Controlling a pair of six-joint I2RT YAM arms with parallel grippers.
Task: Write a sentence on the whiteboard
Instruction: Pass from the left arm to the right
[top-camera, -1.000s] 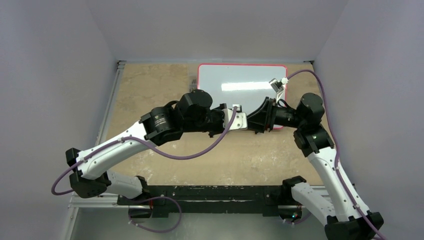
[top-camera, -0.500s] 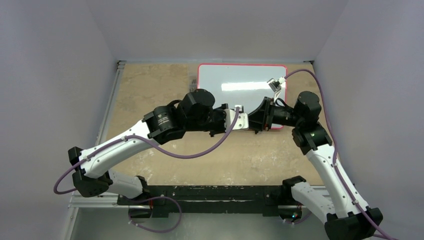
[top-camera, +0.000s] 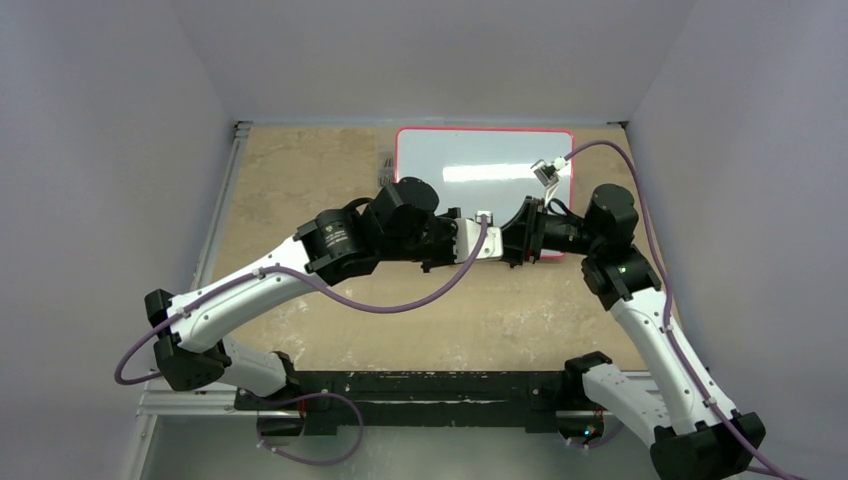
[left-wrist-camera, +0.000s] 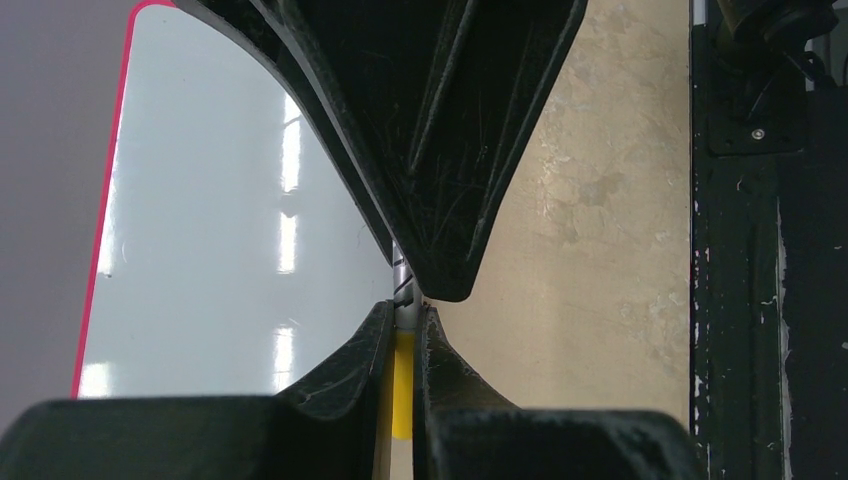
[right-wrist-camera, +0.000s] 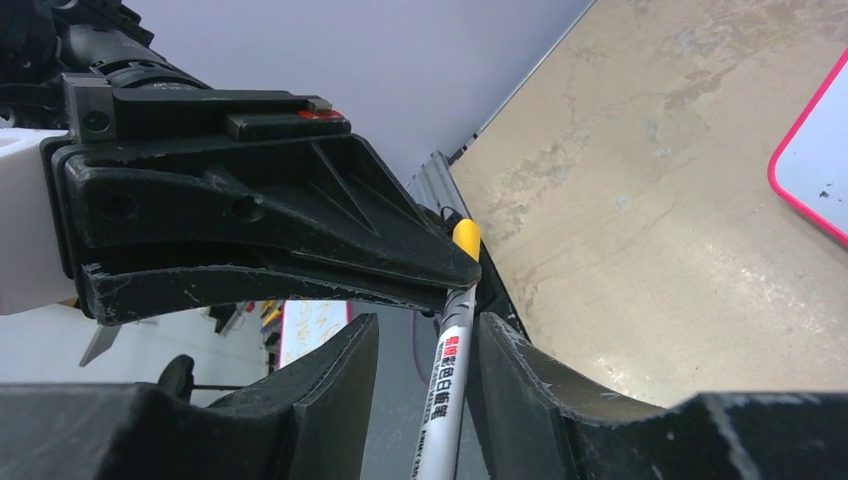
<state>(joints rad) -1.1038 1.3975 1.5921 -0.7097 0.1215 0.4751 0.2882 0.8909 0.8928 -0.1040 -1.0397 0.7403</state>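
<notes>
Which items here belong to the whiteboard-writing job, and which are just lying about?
Job in hand:
- whiteboard, no writing visible
- yellow-capped marker, gripped by both the left end effector and the right end effector

Lying about:
- small dark item beside the whiteboard's left edge, too small to identify

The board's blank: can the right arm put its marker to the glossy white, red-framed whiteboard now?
Probably not: the whiteboard is close, but the left tool clamps the yellow end of the white marker in the right tool.
</notes>
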